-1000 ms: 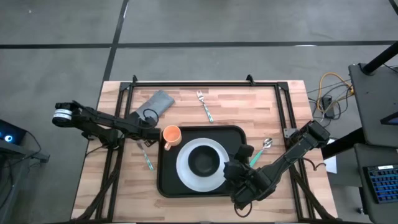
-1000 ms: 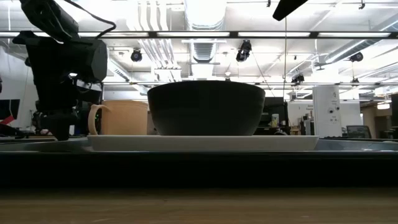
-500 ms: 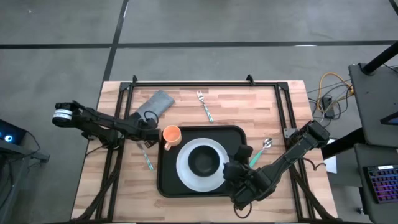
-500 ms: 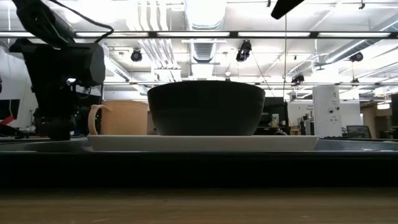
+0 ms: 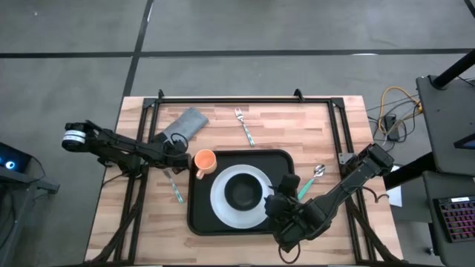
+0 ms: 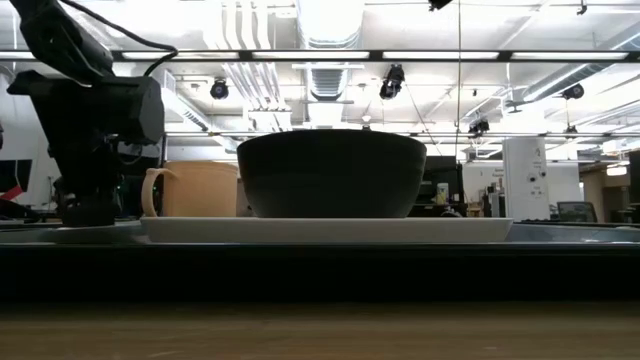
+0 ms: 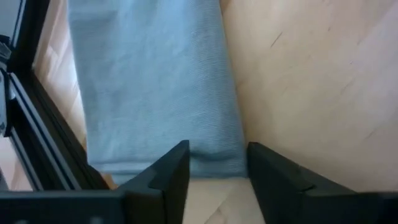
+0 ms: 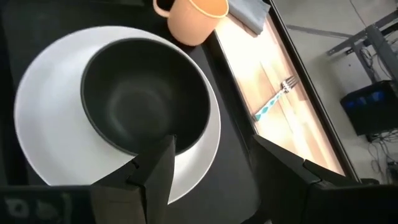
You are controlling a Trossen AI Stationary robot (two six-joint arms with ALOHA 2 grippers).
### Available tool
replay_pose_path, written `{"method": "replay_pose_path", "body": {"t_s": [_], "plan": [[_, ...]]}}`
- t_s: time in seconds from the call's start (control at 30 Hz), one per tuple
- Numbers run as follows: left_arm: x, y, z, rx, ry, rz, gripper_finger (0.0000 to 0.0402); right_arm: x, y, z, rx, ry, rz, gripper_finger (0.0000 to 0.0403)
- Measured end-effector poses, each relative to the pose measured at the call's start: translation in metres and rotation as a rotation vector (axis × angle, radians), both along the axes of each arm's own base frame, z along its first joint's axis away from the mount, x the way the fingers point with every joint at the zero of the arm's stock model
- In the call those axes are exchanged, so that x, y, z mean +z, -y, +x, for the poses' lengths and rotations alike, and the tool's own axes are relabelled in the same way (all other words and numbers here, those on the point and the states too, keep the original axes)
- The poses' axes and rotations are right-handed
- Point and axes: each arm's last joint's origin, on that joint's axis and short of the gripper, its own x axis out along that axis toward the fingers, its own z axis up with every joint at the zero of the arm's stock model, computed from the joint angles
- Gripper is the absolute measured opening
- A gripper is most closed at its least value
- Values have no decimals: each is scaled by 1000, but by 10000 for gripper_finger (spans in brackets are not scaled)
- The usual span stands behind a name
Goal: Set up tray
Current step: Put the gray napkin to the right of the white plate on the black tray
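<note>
While the left gripper [image 7: 214, 168] hung low over the near end of the grey napkin [image 7: 155, 81], its two dark fingers [image 7: 168, 171] stood parted with nothing between them — the cloth's edge lay just under the tips. From above, that gripper [image 5: 176, 148] sat at the napkin's [image 5: 185, 123] lower end, just left of the orange mug [image 5: 205, 161], and the left arm ran back nearly flat across the table [image 5: 326, 141] to its left edge. In the level view the gripper [image 6: 88, 205] showed as a dark block set down close to the surface, beside the mug [image 6: 195, 190].

The right gripper [image 8: 214, 165] also had its fingers spread and empty, over the right part of the black tray [image 5: 197, 215], pointing at the black bowl [image 8: 144, 102] on the white plate [image 8: 37, 149]. Its arm came in on a slant from the table's right edge — elbow out past the rim.

The tray lay at the middle of the table toward the front edge, carrying plate, bowl and mug. A fork [image 5: 244, 126] lay beyond it, a spoon [image 5: 312, 179] to its right, and another teal-handled utensil [image 5: 177, 190] to its left.
</note>
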Motion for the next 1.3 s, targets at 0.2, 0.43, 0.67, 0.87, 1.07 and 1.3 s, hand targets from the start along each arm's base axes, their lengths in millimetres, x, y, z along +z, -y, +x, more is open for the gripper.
{"method": "replay_pose_path", "body": {"t_s": [0.2, 0.43, 0.67, 0.87, 1.07, 1.3], "plan": [[-5, 0, -3, 13, 8, -26, 20, 8, -3, 3, 32, 16, 5, 194], [4, 2, 2, 51, 14, -86, 1, 16, -5, 5, 54, 32, 12, 194], [46, 7, 26, 40, 25, -150, 1, 17, -5, 5, 63, 31, 13, 194], [109, 13, 46, 8, 60, -146, 0, 17, -5, 6, 63, 34, 13, 194], [160, 13, 49, 6, 68, -117, 0, 17, -7, 5, 65, 39, 14, 194], [207, 10, 43, -23, 23, -21, 0, 17, -7, 5, 67, 43, 3, 194]]}}
